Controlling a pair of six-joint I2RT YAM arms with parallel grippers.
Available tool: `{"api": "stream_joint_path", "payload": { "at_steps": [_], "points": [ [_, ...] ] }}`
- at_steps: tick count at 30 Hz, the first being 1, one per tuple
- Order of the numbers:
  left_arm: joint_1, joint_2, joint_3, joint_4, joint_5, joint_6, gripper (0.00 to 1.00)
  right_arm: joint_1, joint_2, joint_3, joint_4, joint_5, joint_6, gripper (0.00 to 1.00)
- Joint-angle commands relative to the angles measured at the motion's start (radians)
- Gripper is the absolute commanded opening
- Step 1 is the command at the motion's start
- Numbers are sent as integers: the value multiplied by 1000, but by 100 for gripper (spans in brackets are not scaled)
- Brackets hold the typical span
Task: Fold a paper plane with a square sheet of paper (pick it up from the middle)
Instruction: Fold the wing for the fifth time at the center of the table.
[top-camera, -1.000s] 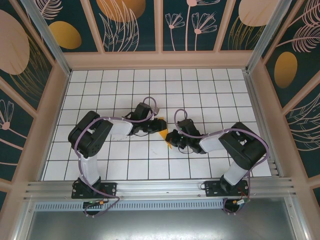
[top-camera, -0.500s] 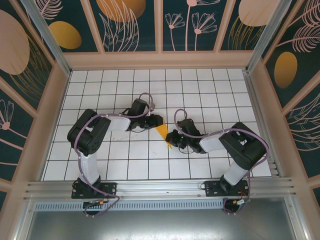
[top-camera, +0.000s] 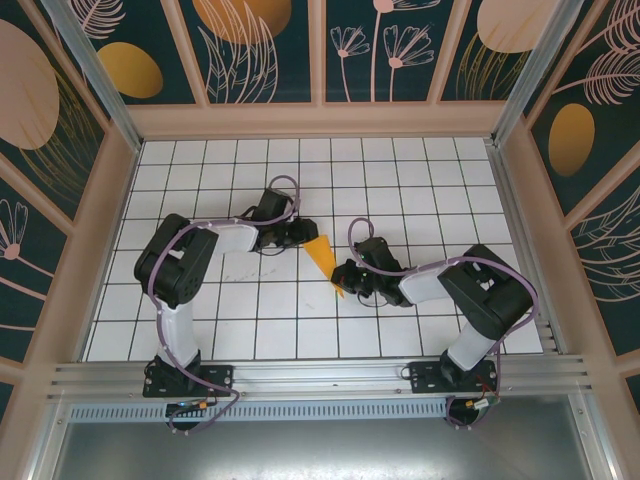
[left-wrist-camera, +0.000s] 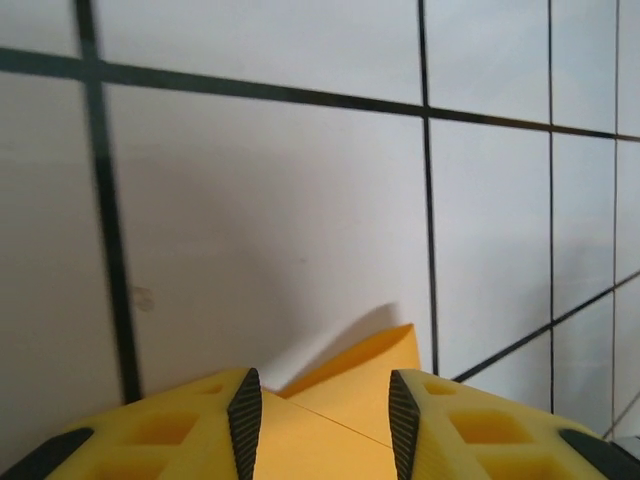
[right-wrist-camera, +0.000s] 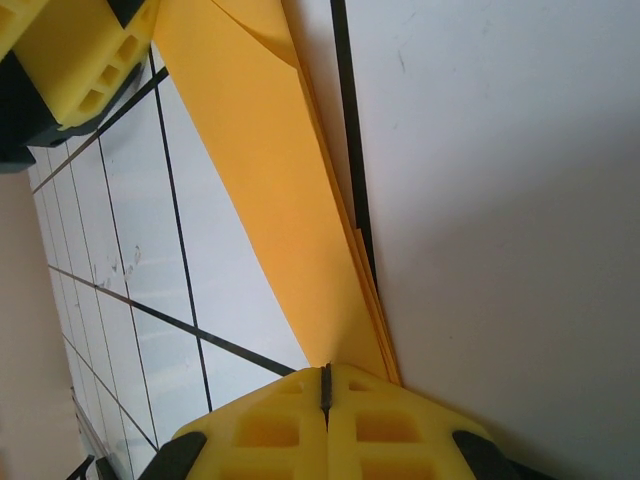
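Note:
The square sheet of paper (top-camera: 321, 254) is folded into a slim orange-yellow triangle lying on the white grid floor at the centre. My right gripper (top-camera: 343, 279) is shut on its narrow near end; in the right wrist view the layered paper (right-wrist-camera: 270, 180) runs out from the closed fingertips (right-wrist-camera: 326, 375). My left gripper (top-camera: 304, 237) sits just left of the wide end. Its jaws are open (left-wrist-camera: 322, 385) and astride a creased corner of the paper (left-wrist-camera: 350, 405), with the pads apart from it. One left finger (right-wrist-camera: 70, 60) shows at the top left of the right wrist view.
The white tiled floor (top-camera: 400, 170) stretches back to the patterned walls (top-camera: 320, 60). A metal rail (top-camera: 320, 375) runs along the near edge by both arm bases. Purple cables loop over each arm.
My left gripper has drawn back and to the left, uncovering the wide end of the folded paper. The right gripper has stayed still, pinching the near tip.

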Motion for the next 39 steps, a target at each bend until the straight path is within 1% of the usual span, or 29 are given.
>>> {"api": "stream_joint_path", "payload": {
  "at_steps": [1, 5, 9, 12, 15, 18, 21, 23, 24, 29, 33, 36, 39],
  "points": [
    [45, -37, 1, -112, -156, 53, 42, 7, 48, -65, -297, -6, -32, 0],
    [45, -110, -9, -135, -162, 58, 43, 20, 43, -62, -292, -6, -27, 0],
    [44, -216, -108, -52, -66, 12, 42, 29, 27, -70, -285, 0, -9, 0],
    [15, -286, -203, 82, 44, -51, 40, 43, 11, -77, -280, 2, 5, 0],
    [-58, -286, -218, 108, 67, -65, 39, 63, -16, -97, -268, 18, 35, 0],
    [-130, -249, -233, 164, 89, -90, 38, 74, -33, -106, -259, 23, 45, 0],
    [-145, -204, -275, 248, 111, -133, 38, 77, -36, -108, -265, 31, 45, 0],
    [-146, -189, -295, 288, 107, -130, 38, 78, -34, -112, -259, 29, 47, 0],
    [-146, -177, -296, 280, 94, -122, 38, 78, -33, -115, -260, 30, 47, 0],
    [-141, -116, -274, 215, -26, -87, 38, 78, -28, -111, -273, 30, 37, 0],
    [-110, -90, -261, 192, -62, -99, 37, 78, -35, -114, -293, 36, 34, 0],
    [-71, -113, -266, 165, -74, -101, 37, 78, -39, -115, -308, 39, 30, 0],
    [-35, -133, -261, 135, -87, -76, 38, 78, -37, -114, -313, 38, 26, 0]
  ]
}}
